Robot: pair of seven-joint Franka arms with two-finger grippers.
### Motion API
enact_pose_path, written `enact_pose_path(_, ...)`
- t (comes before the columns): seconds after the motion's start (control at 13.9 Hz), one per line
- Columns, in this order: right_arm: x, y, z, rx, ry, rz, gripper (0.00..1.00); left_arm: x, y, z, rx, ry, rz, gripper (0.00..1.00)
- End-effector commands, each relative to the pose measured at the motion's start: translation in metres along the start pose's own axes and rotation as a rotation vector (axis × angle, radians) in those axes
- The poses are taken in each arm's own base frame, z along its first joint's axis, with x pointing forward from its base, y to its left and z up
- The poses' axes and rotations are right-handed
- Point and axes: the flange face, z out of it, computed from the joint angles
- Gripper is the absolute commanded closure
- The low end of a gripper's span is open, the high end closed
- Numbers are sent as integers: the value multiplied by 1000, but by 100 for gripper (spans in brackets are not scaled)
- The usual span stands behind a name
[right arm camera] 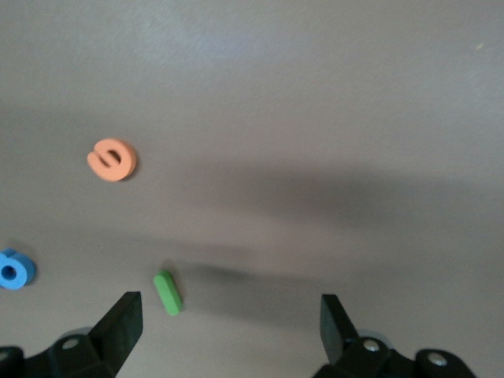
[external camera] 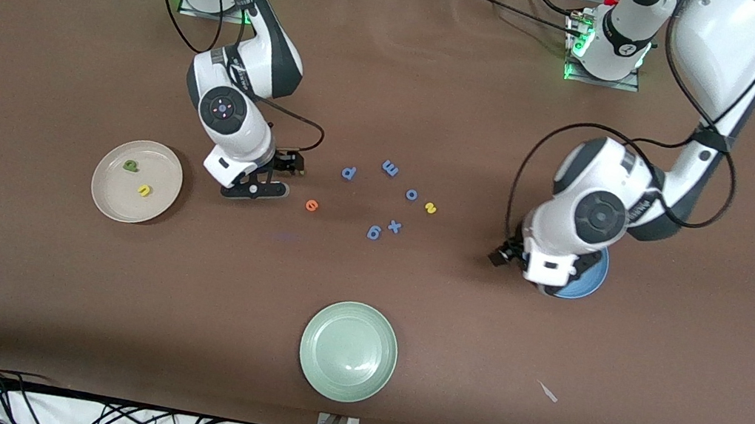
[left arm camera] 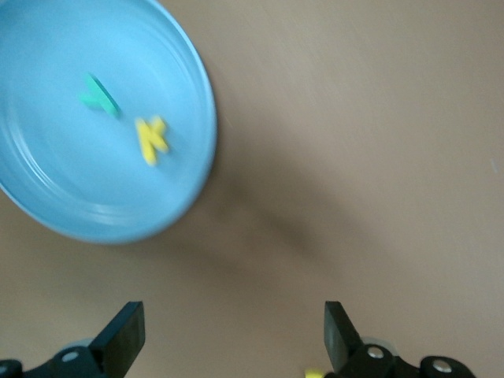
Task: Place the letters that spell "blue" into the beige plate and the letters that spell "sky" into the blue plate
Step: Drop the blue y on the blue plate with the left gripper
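Observation:
The beige plate [external camera: 117, 203] holds the dark green b [external camera: 130, 166] and the yellow u [external camera: 144, 190]. The orange e [external camera: 312, 205] [right arm camera: 112, 159] and the yellow s [external camera: 430, 208] lie on the table. The green l [right arm camera: 168, 292] lies just inside one finger of my open right gripper [external camera: 287, 167] [right arm camera: 228, 335], which hangs low beside the e. The blue plate [external camera: 596, 278] [left arm camera: 63, 181] holds the teal y [left arm camera: 98, 94] and the yellow k [left arm camera: 151, 138]. My left gripper [external camera: 504, 255] [left arm camera: 234, 339] is open and empty over bare table at the plate's edge, and its arm covers most of the plate.
Several blue-purple letters [external camera: 390, 167] are scattered mid-table around the s, one [right arm camera: 14, 269] close to the right gripper. A pale green plate [external camera: 348, 350] sits nearer the front camera. A small pale scrap [external camera: 548, 392] lies toward the left arm's end.

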Motion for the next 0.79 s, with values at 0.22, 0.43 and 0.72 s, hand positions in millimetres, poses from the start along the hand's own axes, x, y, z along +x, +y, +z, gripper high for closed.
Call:
enact_pose_path(0.22, -23, -12, 1, 6, 11, -14, 0, -111, 41, 64, 72, -29, 119, 0)
enact_pose_path(0.43, -28, -30, 8, 8, 24, -31, 0, -143, 53, 106, 35, 3, 73, 1)
enact_pose_path(0.72, -29, -38, 18, 3, 29, -37, 9, -143, 51, 127, 31, 32, 70, 3)
